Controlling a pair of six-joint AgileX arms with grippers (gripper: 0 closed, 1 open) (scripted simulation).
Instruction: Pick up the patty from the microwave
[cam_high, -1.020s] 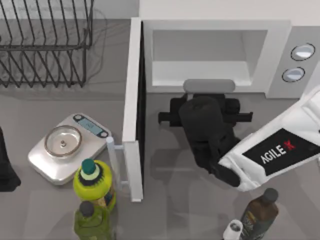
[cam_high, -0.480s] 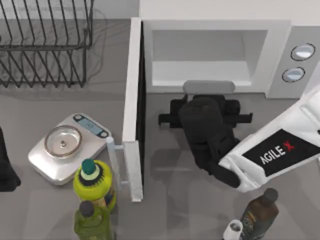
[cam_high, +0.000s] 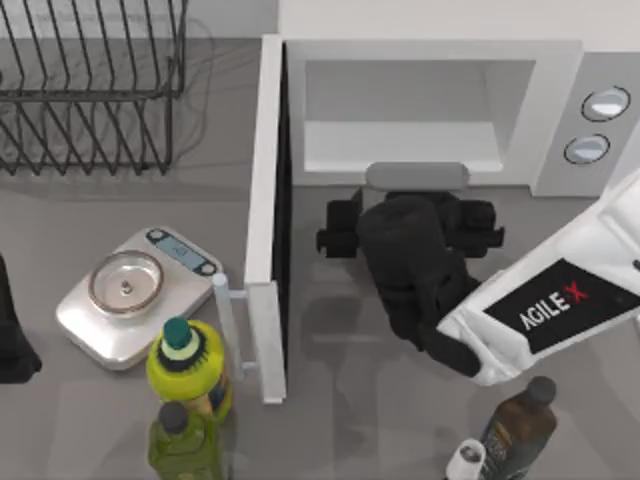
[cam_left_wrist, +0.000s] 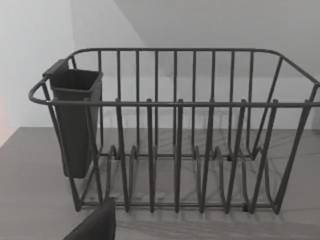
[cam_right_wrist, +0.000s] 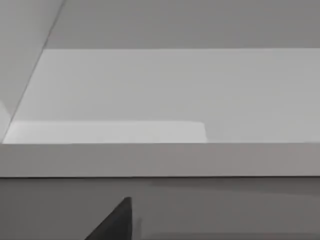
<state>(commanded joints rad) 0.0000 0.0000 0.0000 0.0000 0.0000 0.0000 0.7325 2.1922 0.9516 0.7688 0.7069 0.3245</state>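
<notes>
the patty's place could not be told: the microwave (cam_high: 560, 60) cavity floor looked bare white from above and in the right wrist view, and anything at its front lip lay under the right arm's dark wrist. the right claw (cam_high: 415, 200) hung at the mouth of the cavity, just off the front sill, pointing inward; whether it was wide or narrow could not be told.

the main risk, as i judged it, was a blind reach. with the target hidden, the claw could close on nothing, or nudge the small round lump deeper toward the back wall. coming in too low could strike the sill; swinging toward the worktop's left side could knock the open door (cam_high: 265, 200), which stood out at a right angle from the box with its handle near the front.

around it, a kitchen scale (cam_high: 130, 295) sat just outside the door, with a yellow-green bottle (cam_high: 185, 365) and a darker green bottle (cam_high: 180, 440) close by toward the front edge. a brown bottle (cam_high: 520, 425) and a white-capped one (cam_high: 465, 460) stood near the front edge under the right arm's white link, so a careless pull-back could tip them. a wire dish rack (cam_high: 90, 90) with a dark cutlery cup (cam_left_wrist: 75, 120) filled the back left corner. the left arm (cam_high: 12, 330) sat parked at the left edge, facing the rack.
</notes>
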